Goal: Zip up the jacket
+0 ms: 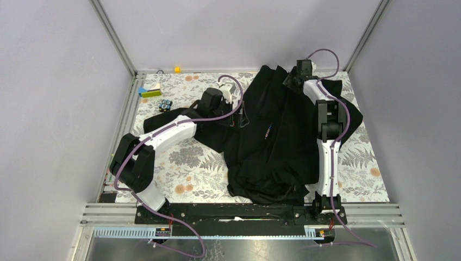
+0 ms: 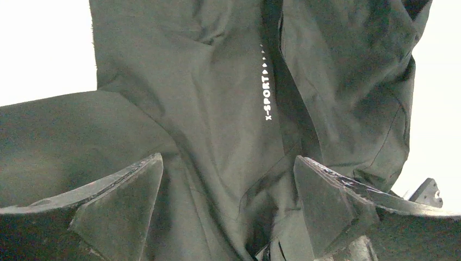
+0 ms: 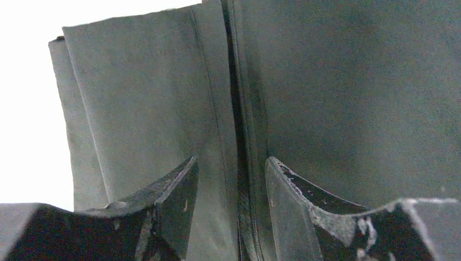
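- a large black jacket (image 1: 272, 141) lies rumpled on a table (image 1: 190, 163) covered in a floral print. it fills the middle and right of the surface, from the far edge almost to the near rail.
- one sleeve trails off to the left, under the left arm's forearm.
- tiny coloured marks (image 1: 266, 132) sit at mid-chest. in the left wrist view they read as white lettering, "x-sport" (image 2: 267, 98), running beside the front opening.
- the left arm bends in from the near left corner, its wrist over the jacket's left side.
- the left gripper (image 2: 228, 160) is spread wide – both dark fingers (image 2: 130, 196) stand well apart with only creased black cloth showing between them, and nothing is pinched.
- the right arm stretches straight up the right side of the jacket to its far end, near the hem.
- the right gripper (image 3: 231, 160) has its fingers apart but closer together, straddling the jacket's centre front line, which runs between them. whether the tips touch the cloth cannot be told.
- at the far left of the table, clear of the jacket, lie a yellow-green block (image 1: 151, 93) and a dark item with blue dots (image 1: 166, 104) – a small yellow cube (image 1: 177, 69) sits on the far rail.
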